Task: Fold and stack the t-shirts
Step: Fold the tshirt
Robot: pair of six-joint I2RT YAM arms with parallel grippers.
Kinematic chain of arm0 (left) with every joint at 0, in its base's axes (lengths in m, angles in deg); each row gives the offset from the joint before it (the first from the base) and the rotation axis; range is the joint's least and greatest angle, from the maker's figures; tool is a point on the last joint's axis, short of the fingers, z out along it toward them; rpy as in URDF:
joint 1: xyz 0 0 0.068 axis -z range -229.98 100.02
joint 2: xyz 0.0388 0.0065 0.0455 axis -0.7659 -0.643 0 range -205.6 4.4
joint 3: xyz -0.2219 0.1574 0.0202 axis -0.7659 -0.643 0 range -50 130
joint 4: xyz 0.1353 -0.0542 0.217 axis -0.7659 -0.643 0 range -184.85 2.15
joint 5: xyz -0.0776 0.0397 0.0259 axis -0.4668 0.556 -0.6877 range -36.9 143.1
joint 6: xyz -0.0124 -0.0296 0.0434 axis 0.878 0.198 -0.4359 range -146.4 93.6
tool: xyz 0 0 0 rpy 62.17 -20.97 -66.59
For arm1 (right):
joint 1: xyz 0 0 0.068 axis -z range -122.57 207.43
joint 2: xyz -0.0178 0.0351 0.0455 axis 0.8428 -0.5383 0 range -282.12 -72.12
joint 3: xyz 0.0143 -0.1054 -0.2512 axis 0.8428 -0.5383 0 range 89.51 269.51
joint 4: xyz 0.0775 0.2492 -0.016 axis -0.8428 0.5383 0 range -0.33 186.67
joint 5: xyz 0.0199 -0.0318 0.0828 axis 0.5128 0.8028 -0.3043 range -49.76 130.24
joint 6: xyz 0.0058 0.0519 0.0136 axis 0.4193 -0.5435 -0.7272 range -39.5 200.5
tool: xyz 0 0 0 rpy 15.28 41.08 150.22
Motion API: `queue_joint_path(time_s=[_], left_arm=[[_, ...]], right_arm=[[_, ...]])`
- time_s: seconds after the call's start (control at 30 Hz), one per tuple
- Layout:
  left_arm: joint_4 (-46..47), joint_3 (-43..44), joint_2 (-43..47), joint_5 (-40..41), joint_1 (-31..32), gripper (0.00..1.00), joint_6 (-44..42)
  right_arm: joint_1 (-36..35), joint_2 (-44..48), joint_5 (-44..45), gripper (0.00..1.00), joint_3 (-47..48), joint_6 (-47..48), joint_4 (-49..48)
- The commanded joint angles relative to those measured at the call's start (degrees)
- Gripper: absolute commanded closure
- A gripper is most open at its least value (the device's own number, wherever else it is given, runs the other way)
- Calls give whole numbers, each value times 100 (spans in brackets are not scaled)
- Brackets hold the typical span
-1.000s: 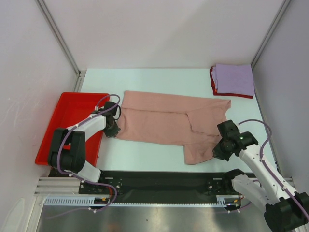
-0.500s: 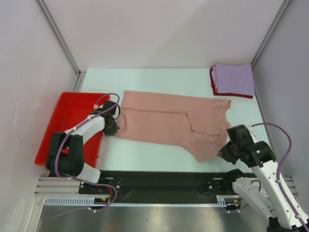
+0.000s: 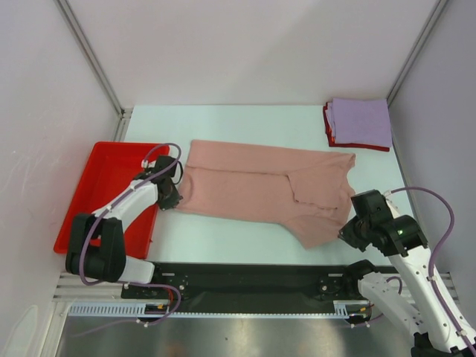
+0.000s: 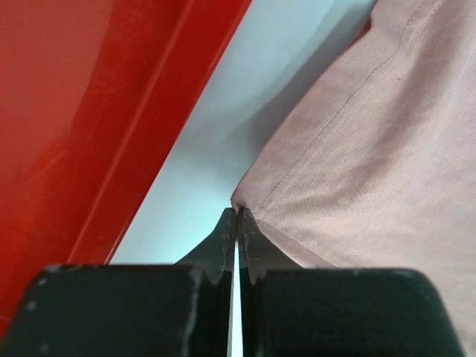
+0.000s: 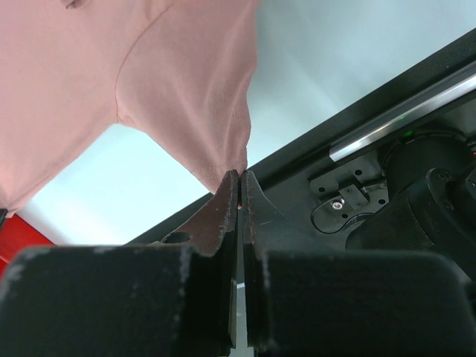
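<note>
The dusty-pink t-shirt (image 3: 260,190) lies stretched across the middle of the table, its print not visible. My left gripper (image 3: 175,195) is shut on the shirt's left corner (image 4: 239,202), next to the red tray. My right gripper (image 3: 349,230) is shut on the shirt's near right corner (image 5: 227,167) and holds it raised above the table's front edge. The folded lavender t-shirt (image 3: 361,121) lies on top of the folded red t-shirt (image 3: 327,123) at the far right corner.
The red plastic tray (image 3: 104,186) sits at the left edge; its wall (image 4: 111,119) runs close beside my left gripper. A black rail (image 3: 245,279) runs along the table's front edge, under my right gripper (image 5: 239,178). White walls enclose the table.
My right gripper has pulled the shirt's near right corner out to the right and lifted it, so the hanging flap is now drawn taut. My left gripper has barely moved.
</note>
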Motion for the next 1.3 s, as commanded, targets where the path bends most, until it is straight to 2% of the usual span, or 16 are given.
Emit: queue_joint_path(time_s=[0.0, 0.3, 0.5, 0.7, 1.0, 1.27], left_arm=[[-206, -90, 270, 149, -28, 100, 65], [-145, -73, 315, 131, 7, 100, -66], [-198, 962, -230, 369, 42, 100, -847], [-259, 1946, -1152, 571, 68, 100, -1340], [-488, 3230, -2532, 369, 174, 100, -1543], [-550, 3776, -2928, 211, 271, 100, -1499]], right_arm=[[73, -109, 305, 100, 317, 106, 365], [337, -565, 130, 100, 475, 756, -48], [697, -1390, -55, 100, 879, 1555, -575], [1207, -2305, -353, 100, 1406, 2293, -1102], [1980, -3738, -591, 100, 2487, 2971, -1437], [2438, -4529, -617, 100, 2919, 3410, -1779]])
